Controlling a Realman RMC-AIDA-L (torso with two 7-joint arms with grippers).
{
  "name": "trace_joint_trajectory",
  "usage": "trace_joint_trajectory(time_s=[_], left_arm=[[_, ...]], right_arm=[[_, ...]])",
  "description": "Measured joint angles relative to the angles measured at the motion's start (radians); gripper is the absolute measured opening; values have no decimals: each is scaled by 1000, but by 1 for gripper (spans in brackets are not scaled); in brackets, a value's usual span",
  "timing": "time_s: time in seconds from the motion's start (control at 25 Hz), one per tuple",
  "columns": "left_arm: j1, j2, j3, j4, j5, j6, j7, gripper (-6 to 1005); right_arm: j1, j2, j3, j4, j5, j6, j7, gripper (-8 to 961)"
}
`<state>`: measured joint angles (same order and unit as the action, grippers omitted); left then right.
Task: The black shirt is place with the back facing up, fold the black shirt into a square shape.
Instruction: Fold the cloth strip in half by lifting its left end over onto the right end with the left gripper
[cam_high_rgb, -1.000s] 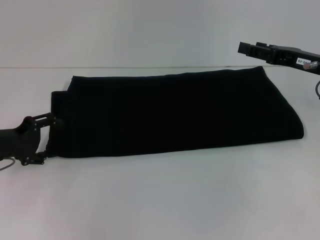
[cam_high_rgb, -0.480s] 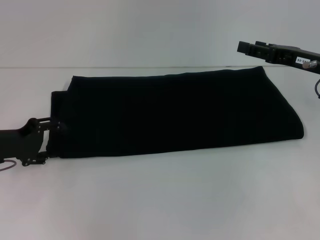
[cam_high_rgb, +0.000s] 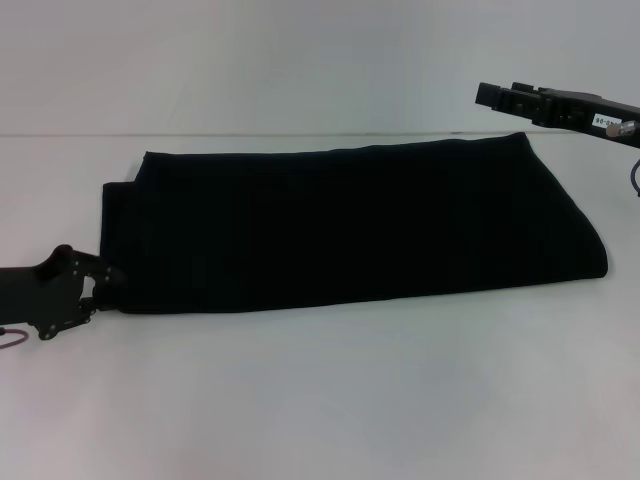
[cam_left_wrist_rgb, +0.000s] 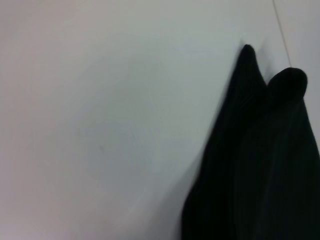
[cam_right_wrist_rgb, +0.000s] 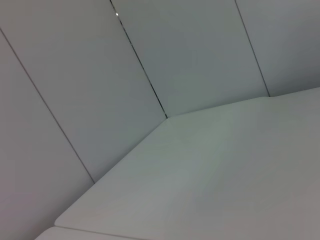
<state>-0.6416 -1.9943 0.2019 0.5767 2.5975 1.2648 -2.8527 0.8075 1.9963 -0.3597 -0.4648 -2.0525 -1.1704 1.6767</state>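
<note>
The black shirt (cam_high_rgb: 350, 225) lies on the white table (cam_high_rgb: 330, 400) as a long folded band running left to right. Its left end also shows in the left wrist view as dark cloth (cam_left_wrist_rgb: 260, 165) with two rounded corners. My left gripper (cam_high_rgb: 108, 284) sits low at the band's near left corner, closing on the shirt's left edge. My right gripper (cam_high_rgb: 487, 95) hangs in the air beyond the shirt's far right corner, apart from the cloth.
White tabletop stretches in front of the shirt and to its left (cam_left_wrist_rgb: 100, 125). The right wrist view holds only a table corner (cam_right_wrist_rgb: 210, 175) and panelled wall (cam_right_wrist_rgb: 100, 75). The table's far edge (cam_high_rgb: 80, 135) runs just behind the shirt.
The left gripper, wide open at the shirt's left edge a second ago, has dropped toward the near corner and is closing on the edge. The right arm and shirt have stayed put.
</note>
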Motion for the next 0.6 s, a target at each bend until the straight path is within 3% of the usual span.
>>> trace_joint_trajectory(time_s=[0.24, 0.44, 0.6], left_arm=[[9, -4, 1, 0, 10, -7, 23, 399], [13, -6, -3, 0, 9, -9, 72, 131], [22, -9, -13, 0, 1, -10, 143, 62]], right_arm=[[-1, 1, -1, 0, 0, 0, -1, 737], [-2, 4, -1, 0, 0, -1, -1, 737], [-2, 7, -1, 0, 0, -1, -1, 737]])
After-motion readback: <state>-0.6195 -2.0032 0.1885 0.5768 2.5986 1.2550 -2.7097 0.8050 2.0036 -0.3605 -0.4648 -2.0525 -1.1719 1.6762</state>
